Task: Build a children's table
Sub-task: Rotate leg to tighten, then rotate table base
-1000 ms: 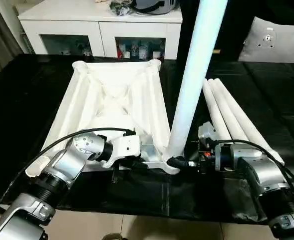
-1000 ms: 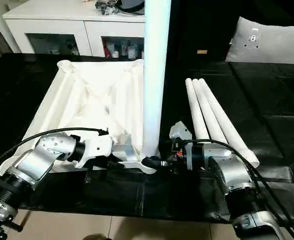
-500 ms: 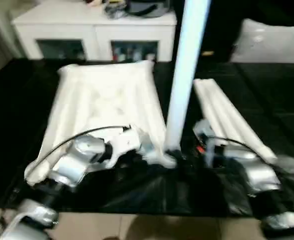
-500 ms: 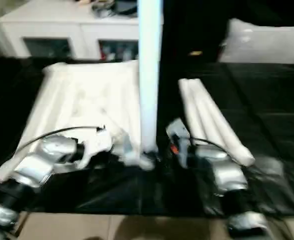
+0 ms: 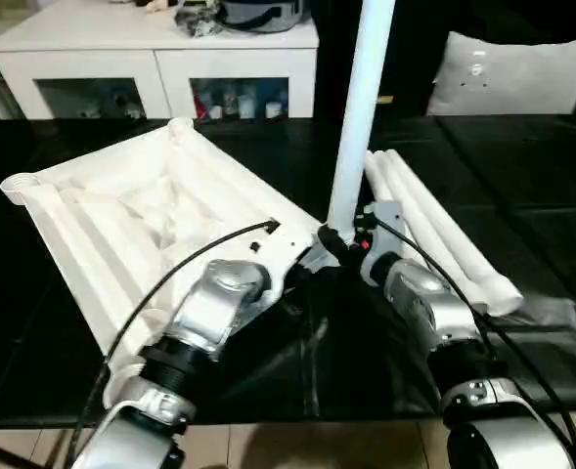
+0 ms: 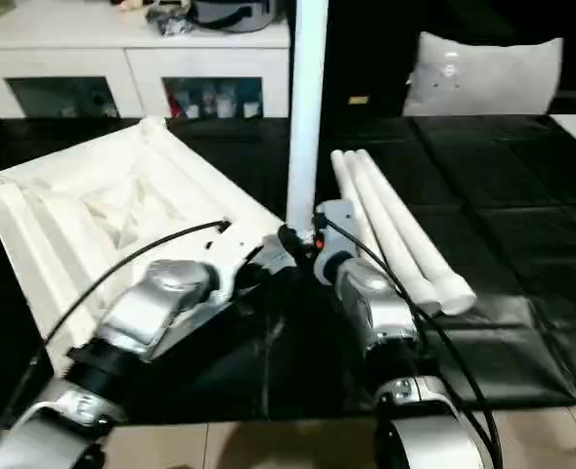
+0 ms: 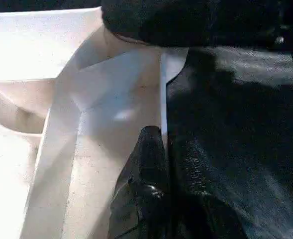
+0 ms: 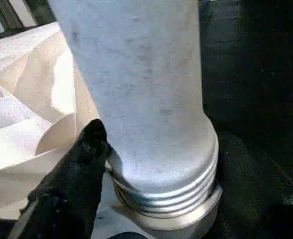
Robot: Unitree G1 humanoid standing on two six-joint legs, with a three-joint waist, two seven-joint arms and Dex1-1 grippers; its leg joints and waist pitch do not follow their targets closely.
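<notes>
At the tabletop's (image 5: pixel 121 225) right corner, left gripper (image 7: pixel 153 149) clenched on its rim, right gripper (image 5: pixel 351 244) grasping 1 upright leg (image 5: pixel 361 107)

White square table top (image 5: pixel 141 220) lies upside down on the black surface, turned at an angle, X ribs and round corner sockets facing up. One leg (image 5: pixel 361 107) stands upright in the right corner socket, threaded base visible at the rim. Three spare legs (image 5: pixel 434 220) lie side by side, touching, just beside it.

Table top (image 5: pixel 141 220) swung round, upright leg (image 5: pixel 361 107) with it.
</notes>
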